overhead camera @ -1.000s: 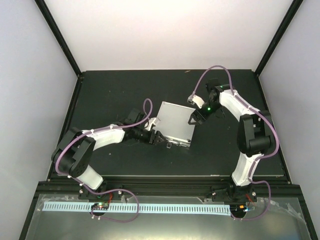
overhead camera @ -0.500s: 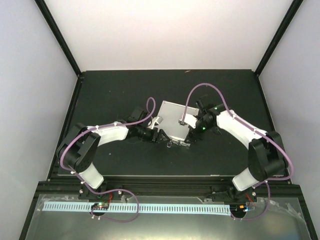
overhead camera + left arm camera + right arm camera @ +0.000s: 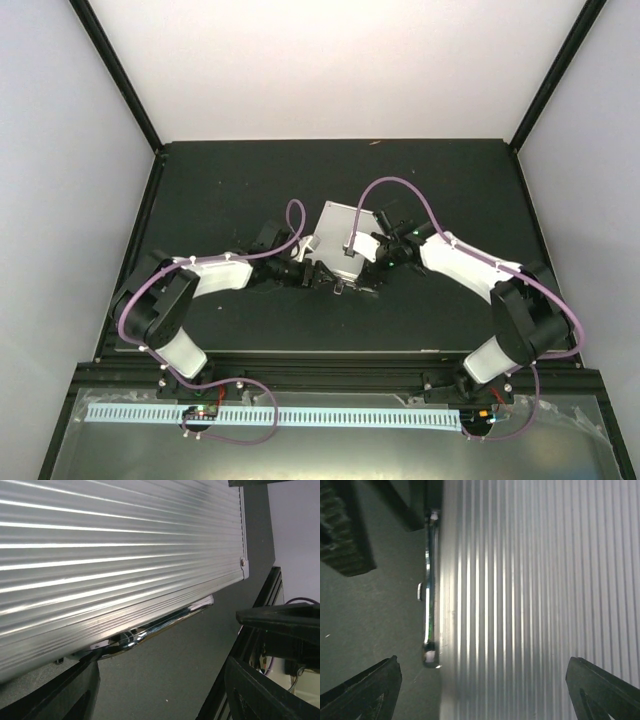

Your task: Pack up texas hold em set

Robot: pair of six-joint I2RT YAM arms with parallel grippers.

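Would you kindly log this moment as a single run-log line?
briefcase: closed, flat on table | left fingers: open beside handle | right fingers: open above lid

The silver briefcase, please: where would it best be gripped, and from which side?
Probably the chrome handle on the briefcase's near edge, approached from that side: the case lies flat and wide; the handle is a slim bar standing proud.
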